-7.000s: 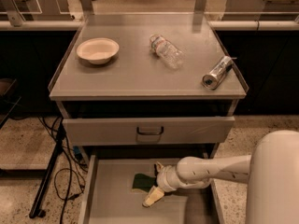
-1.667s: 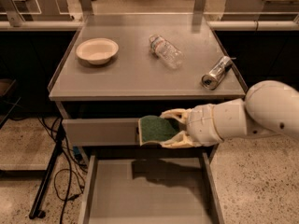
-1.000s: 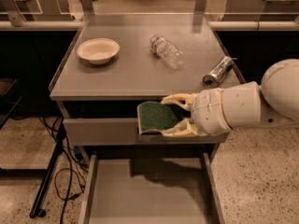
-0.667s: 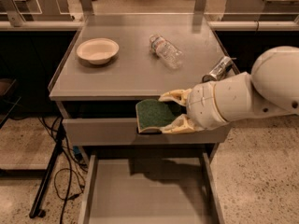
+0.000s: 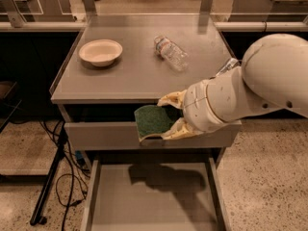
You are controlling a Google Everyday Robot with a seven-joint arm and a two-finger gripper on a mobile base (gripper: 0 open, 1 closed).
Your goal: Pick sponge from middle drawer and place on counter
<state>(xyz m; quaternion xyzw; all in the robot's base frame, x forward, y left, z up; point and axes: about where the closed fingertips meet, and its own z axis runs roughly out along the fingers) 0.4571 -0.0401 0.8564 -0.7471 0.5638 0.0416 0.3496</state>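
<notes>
1. Gripper (image 5: pixel 158 119): pale fingers closed on the sponge (image 5: pixel 153 119), one above it and one below, with the dark green face turned toward the camera.
2. Location of sponge: in the air, clear of the middle drawer (image 5: pixel 144 206). It hangs in front of the closed drawer front (image 5: pixel 103 134), just under the front edge of the counter (image 5: pixel 134 71).
3. Hazard, edge strike: the sponge sits about level with the counter lip. Judged likely to catch there if moved forward without lifting first.
4. Hazard, slip: soft foam pinched near one side may squeeze out and drop back into the open drawer.
5. Hazard, clutter: a bottle (image 5: pixel 171 52) lies on its side mid-counter, a bowl (image 5: pixel 100 51) stands to the left, and a metallic item (image 5: pixel 226 67) is half hidden by the arm at the right edge. A wide swing could knock any of them.
6. Arm pose: enters from the right, bulky white housing foremost, wrist pointing left and steeply down.
</notes>
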